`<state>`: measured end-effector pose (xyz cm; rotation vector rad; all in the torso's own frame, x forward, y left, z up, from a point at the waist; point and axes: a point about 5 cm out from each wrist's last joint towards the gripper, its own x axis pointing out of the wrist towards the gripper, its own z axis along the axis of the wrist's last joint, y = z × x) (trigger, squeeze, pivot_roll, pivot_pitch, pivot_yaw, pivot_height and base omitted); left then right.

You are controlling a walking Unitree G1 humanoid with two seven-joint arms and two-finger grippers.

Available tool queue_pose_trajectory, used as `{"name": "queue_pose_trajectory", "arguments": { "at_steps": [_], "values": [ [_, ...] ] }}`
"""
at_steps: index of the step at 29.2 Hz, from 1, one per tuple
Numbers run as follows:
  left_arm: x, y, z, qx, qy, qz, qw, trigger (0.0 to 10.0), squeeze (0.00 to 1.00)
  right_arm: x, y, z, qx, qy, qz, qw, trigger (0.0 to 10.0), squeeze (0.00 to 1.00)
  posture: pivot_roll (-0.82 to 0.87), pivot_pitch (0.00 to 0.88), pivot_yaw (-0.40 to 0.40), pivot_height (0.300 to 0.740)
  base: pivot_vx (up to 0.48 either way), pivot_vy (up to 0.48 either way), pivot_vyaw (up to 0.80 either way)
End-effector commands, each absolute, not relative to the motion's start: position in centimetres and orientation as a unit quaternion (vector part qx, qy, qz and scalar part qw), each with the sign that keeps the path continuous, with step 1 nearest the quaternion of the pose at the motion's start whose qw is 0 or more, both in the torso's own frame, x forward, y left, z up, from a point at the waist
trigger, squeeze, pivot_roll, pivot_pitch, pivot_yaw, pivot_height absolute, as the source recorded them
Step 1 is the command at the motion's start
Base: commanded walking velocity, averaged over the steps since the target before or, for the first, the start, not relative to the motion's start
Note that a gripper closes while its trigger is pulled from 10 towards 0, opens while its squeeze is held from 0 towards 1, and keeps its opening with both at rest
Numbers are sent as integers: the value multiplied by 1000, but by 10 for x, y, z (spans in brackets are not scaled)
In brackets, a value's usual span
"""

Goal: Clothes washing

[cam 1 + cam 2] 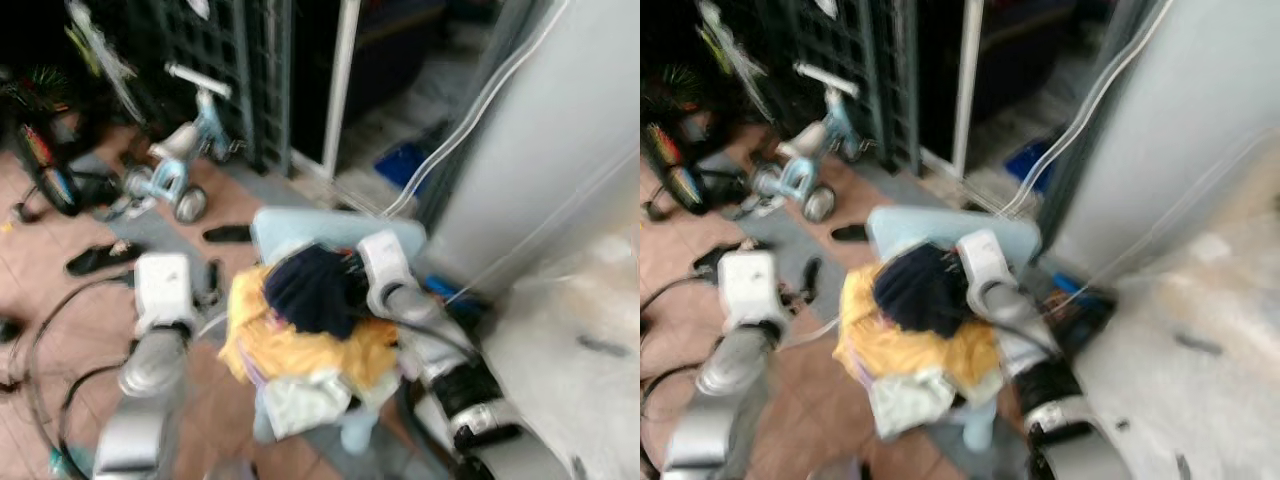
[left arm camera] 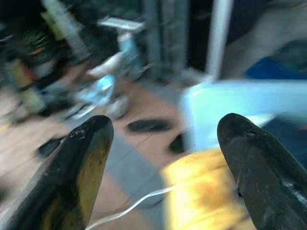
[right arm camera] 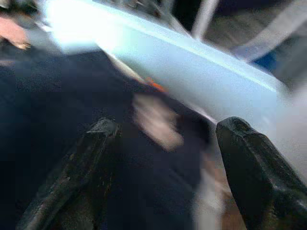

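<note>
Now, pile: heaped yellow, white and dark navy clothes [image 1: 310, 340] on pale blue plastic chair [image 1: 300, 228].
Right gripper [image 3: 163, 158]: released, over the navy garment.
Left gripper [image 2: 163, 158]: released, beside the chair.
Risk: pile likely slides off if tugged sideways.

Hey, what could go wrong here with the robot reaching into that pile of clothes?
The laundry is heaped high on a light blue chair; pulling the dark garment with the right gripper may drag the yellow clothes onto the floor. A white cable trails on the tiles near the left gripper and might snag.
</note>
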<state>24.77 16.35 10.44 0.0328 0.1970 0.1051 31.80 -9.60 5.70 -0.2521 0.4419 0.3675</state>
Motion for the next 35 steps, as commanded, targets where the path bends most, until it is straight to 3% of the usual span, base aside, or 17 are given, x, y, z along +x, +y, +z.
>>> {"name": "queue_pose_trajectory", "arguments": {
  "at_steps": [1, 4, 7, 10, 16, 24, 25, 26, 35],
  "values": [
    [243, 164, 100, 23, 109, 51, 992, 10000, 0, 316, -98, 54, -129, 232, 189, 945, 10000, 0, 46, 10, -32, 740, 0, 0, 0],
    [242, 164, 100, 22, 110, 52, 992, 10000, 0, 312, -94, 52, -114, 239, 228, 937, 10000, 0, 54, 14, -33, 740, 0, 0, 0],
    [240, 167, 100, 21, 113, 56, 992, 10000, 0, 328, -105, 79, -80, 175, 196, 962, 10000, 0, 55, 17, -35, 740, 0, 0, 0],
    [240, 168, 99, 21, 116, 59, 991, 10000, 0, 331, -106, 88, -66, 152, 202, 965, 10000, 0, 53, 17, -34, 740, 0, 0, 0],
    [239, 167, 99, 24, 118, 60, 991, 10000, 0, 327, -88, 97, -27, 134, 277, 951, 10000, 0, 59, 15, -34, 740, 0, 0, 0],
    [235, 170, 98, 24, 125, 64, 990, 10000, 0, 317, -68, 62, -102, 217, 278, 930, 10000, 0, 76, 19, -41, 740, 0, 0, 0],
    [235, 169, 98, 21, 127, 59, 990, 10000, 0, 317, -64, 59, -105, 218, 271, 932, 2392, 0, 84, 17, -44, 740, 0, 0, 0],
    [235, 167, 99, 17, 126, 53, 991, 10000, 0, 317, -60, 55, -112, 222, 262, 933, 0, 0, 90, 15, -46, 740, 0, 0, 0],
    [241, 164, 101, 18, 119, 45, 992, 10000, 0, 318, -51, 47, -111, 235, 234, 937, 0, 0, 86, 5, -55, 740, 0, 0, 0]
  ]
}}
